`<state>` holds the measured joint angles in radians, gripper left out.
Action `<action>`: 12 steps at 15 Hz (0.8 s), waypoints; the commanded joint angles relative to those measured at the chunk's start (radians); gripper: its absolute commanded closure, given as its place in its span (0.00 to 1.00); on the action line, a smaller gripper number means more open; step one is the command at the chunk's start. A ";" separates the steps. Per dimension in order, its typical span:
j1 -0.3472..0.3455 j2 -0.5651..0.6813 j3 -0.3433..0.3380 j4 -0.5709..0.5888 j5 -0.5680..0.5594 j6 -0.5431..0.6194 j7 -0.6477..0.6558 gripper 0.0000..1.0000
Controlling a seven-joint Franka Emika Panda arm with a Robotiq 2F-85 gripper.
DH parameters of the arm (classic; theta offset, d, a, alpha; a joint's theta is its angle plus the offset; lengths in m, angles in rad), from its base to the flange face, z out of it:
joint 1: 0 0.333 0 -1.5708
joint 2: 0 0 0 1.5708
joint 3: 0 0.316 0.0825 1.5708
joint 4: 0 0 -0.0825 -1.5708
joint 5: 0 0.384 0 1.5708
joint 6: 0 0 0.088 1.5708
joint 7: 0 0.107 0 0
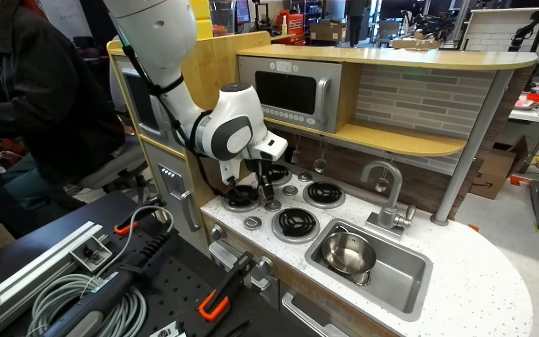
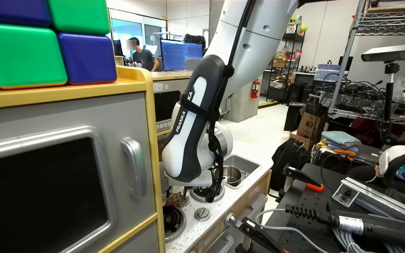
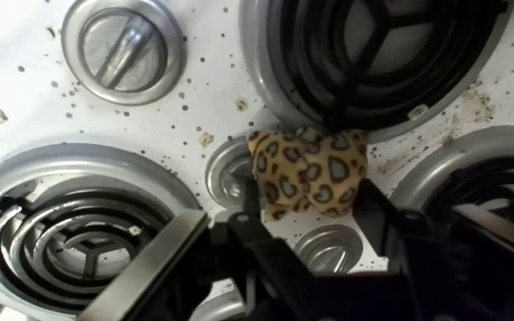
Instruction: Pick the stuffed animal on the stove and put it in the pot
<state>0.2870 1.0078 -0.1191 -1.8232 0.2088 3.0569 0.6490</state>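
Just left of the stove, as an exterior view shows it, stands a tall cabinet, and the arm bends beside it, I suppose so that the gripper can point down at the stove. At the stove, a little left of its middle, is the stuffed animal, spotted like a leopard. According to the wrist view, it is among the burners of the stove and hides a part of a knob. The two fingers are at its opposite sides, and they are still closing, so I judge that they are not yet clamped on it; a hold from both sides should suit such a soft body. It is not yet lifted from the stove. To the right of the stove is the sink, and in its part nearest to the stove stands the pot, mouth upward, which makes the way of carrying short. Farther right of the stove rises the faucet, so the stuffed animal should better arrive from the stove side.
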 commanded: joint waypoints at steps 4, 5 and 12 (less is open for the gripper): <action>0.029 0.023 -0.027 0.043 0.042 -0.022 0.022 0.94; 0.025 0.005 -0.030 0.033 0.039 -0.047 0.022 0.99; -0.053 -0.209 -0.088 -0.055 0.017 -0.268 0.040 0.99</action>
<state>0.2705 0.9206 -0.1944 -1.8091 0.2099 2.8726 0.6826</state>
